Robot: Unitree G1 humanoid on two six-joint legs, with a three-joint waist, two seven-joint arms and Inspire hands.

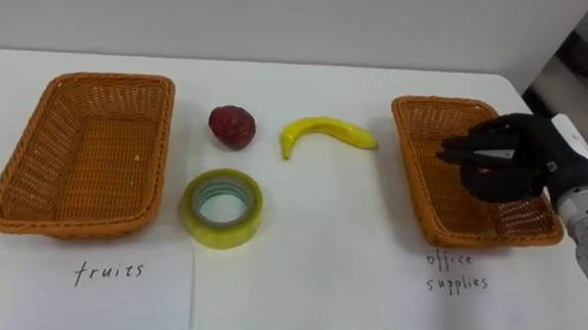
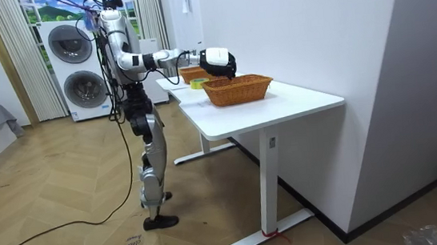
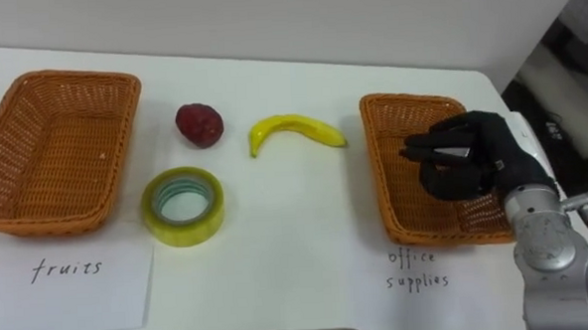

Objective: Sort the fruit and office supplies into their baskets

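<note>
In the left eye view you see the right hand point(image 1: 508, 161) hovering over the right basket point(image 1: 423, 169); you can't tell whether it is clamped on anything. The left basket point(image 1: 21, 167) holds nothing. Between the two baskets on the white table point(image 1: 328, 263) lie a red fruit point(image 1: 232, 126), a banana point(image 1: 324, 133) and, nearer you, a roll of tape point(image 1: 222, 231).

In the room view the robot stands at the table's long side, with its right arm stretched over the near basket.

The right eye view shows you the same layout, with the fruit and tape outside both baskets.
</note>
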